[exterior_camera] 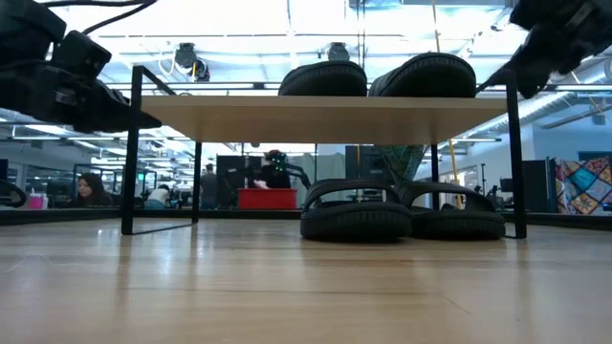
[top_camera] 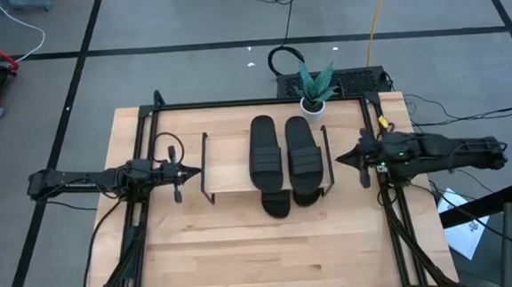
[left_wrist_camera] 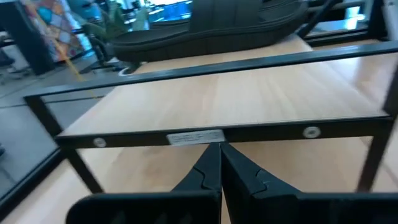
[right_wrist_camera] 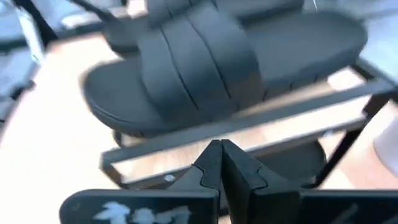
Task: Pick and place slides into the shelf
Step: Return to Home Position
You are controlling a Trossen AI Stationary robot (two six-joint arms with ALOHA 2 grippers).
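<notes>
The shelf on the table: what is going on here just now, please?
Nothing is being handled at this moment. Two slides lie on top of the shelf, and two more slides sit under it. The left gripper and the right gripper hover shut and empty, one beside each end of the shelf.

Shelf [top_camera: 231, 167]: two slides [top_camera: 264, 150] on top, two poking out beneath.
Left tool [top_camera: 196, 172], right tool [top_camera: 340, 159]: flanking it.

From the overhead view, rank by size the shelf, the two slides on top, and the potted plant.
1. shelf
2. left top slide and right top slide, alike
3. potted plant
</notes>
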